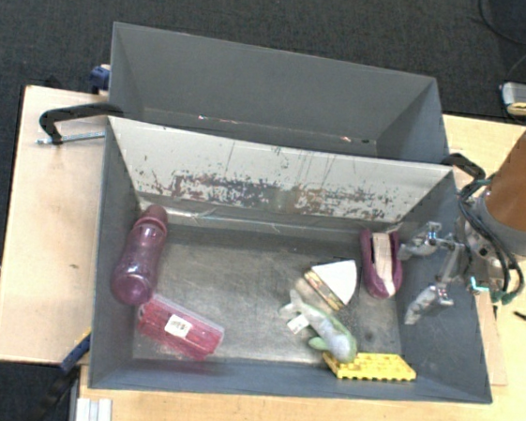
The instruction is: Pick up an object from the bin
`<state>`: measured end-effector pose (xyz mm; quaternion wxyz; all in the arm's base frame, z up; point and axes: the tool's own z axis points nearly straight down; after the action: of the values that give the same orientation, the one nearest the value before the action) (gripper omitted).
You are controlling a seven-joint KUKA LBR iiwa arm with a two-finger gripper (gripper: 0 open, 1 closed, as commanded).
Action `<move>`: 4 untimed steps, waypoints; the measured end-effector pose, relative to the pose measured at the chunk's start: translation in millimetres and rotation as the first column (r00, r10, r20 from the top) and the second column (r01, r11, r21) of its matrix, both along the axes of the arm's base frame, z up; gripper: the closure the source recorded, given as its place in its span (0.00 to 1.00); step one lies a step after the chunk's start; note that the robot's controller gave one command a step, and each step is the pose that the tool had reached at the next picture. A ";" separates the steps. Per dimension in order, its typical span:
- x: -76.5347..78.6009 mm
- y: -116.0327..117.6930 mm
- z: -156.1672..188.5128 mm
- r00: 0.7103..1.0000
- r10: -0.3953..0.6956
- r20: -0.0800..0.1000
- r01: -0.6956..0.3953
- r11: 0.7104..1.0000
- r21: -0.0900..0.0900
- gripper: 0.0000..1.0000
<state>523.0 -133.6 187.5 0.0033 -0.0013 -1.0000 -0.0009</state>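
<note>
My gripper (425,271) hangs over the bin's right sloping wall, its two metal fingers spread open with nothing between them. Just left of it, a purple and white stapler-like object (382,263) leans near the back right of the bin floor. Further left lies a white wedge-shaped piece with a tan edge (334,280). Below that rests a pale green and white toy (325,331), and beside it a flat yellow studded plate (373,367) lies at the front right corner.
A purple plastic bottle (140,253) lies along the left wall, and a red packet with a white label (180,328) sits at the front left. The arm with its orange cover comes in from the right.
</note>
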 end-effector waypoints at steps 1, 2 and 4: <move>1.9 0.4 4.0 1.000 0.002 0.008 -0.002 1.000 -0.002 0.00; 18.2 7.5 -19.2 0.997 -0.082 0.015 0.082 0.997 -0.003 0.00; 18.1 18.7 -20.1 0.998 -0.062 -0.001 0.062 0.998 0.000 0.00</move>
<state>541.1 -114.9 167.4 0.0038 -0.0324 -0.9995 -0.0012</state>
